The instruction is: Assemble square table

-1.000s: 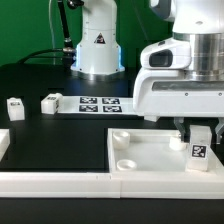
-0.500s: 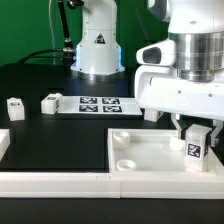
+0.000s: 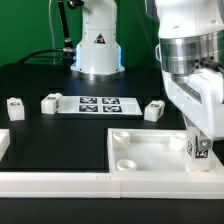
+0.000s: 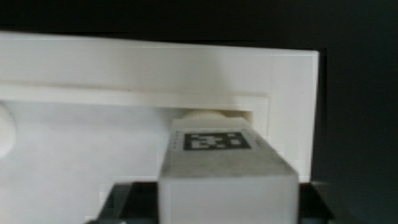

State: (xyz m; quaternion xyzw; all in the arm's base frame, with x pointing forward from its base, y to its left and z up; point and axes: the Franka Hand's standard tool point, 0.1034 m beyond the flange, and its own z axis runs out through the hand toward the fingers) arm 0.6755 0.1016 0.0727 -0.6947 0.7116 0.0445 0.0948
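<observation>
Hand (image 3: pixel 196 134) is clamped on a short white tagged leg (image 3: pixel 200 150), held upright at the corner of the square tray top (image 3: pixel 140 152) on the ext view's right. Can't tell if it's in the socket tbh. Tray sits on the black tabletop (image 3: pixel 60 135). A loose leg (image 3: pixel 153 110) lies behind it, near the marker board (image 3: pixel 98 103).

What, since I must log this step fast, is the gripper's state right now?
Gripper: closed on a leg, above a corner of the tabletop.
</observation>
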